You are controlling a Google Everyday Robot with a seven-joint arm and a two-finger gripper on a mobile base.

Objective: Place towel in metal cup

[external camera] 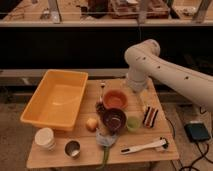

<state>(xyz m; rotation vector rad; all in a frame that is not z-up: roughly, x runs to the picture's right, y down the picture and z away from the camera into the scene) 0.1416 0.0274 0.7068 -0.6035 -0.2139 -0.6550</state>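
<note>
Nothing of the task looks done yet. The towel (106,139) lies on the bench (92,95) near the front edge, draped over a thin green stick (105,159), just in front of the dark bowl (114,120). The metal cup (73,148) stands near it with no cloth inside. The claw (138,96) hangs at the back beside the orange bowl (116,98) — wide, holding nothing, well apart from the towel. Reaching, gripping, carrying and dropping all remain. The towel is a small, crumpled, pale blue-grey wad — roughly cup-wide.
</note>
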